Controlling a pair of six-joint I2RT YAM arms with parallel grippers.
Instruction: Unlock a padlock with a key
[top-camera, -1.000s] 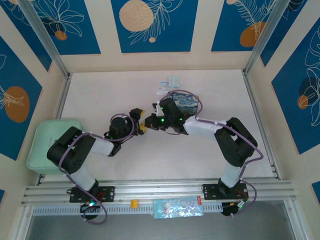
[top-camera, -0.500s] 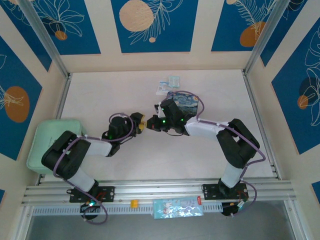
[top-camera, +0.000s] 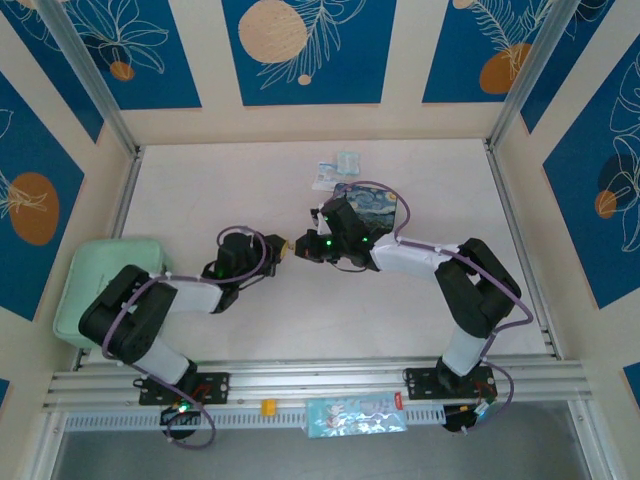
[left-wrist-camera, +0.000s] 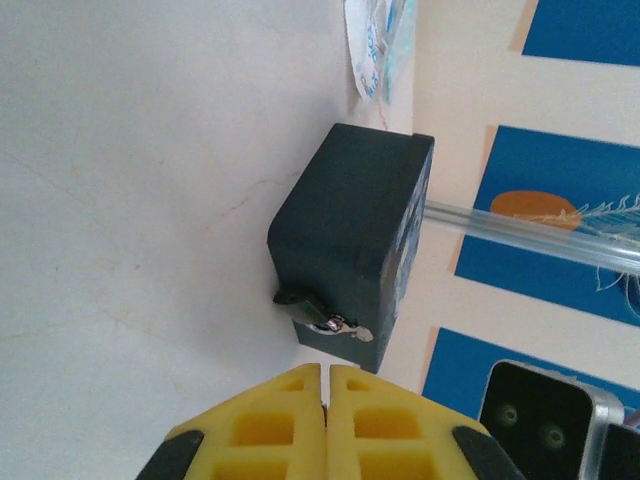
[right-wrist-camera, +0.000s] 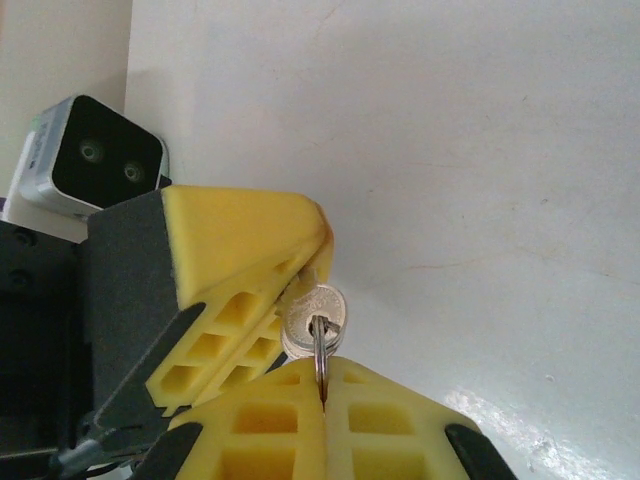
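Observation:
My right gripper (right-wrist-camera: 325, 366) is shut on the ring of the key (right-wrist-camera: 315, 316), a small silvery bunch with round heads standing just above its yellow fingertips. My left gripper (right-wrist-camera: 318, 258) comes in from the upper left and is shut on the keys' far end. The two grippers meet tip to tip at mid-table, left (top-camera: 282, 248) and right (top-camera: 299, 243). In the left wrist view my left gripper (left-wrist-camera: 326, 369) points at the dark painted tin (left-wrist-camera: 350, 235). On the tin's lower corner sits the padlock (left-wrist-camera: 300, 301), a small dark body with a silver piece beside it.
The painted tin (top-camera: 378, 205) stands behind the right arm, with a small white packet (top-camera: 336, 170) beyond it. A pale green tray (top-camera: 100, 285) lies at the left edge. A blue packet (top-camera: 355, 415) and a small yellow piece (top-camera: 267, 406) rest on the front rail.
My left gripper has closed from open onto the keys. The left arm's elbow has dropped lower and further left. The right gripper has stayed shut on the ring.

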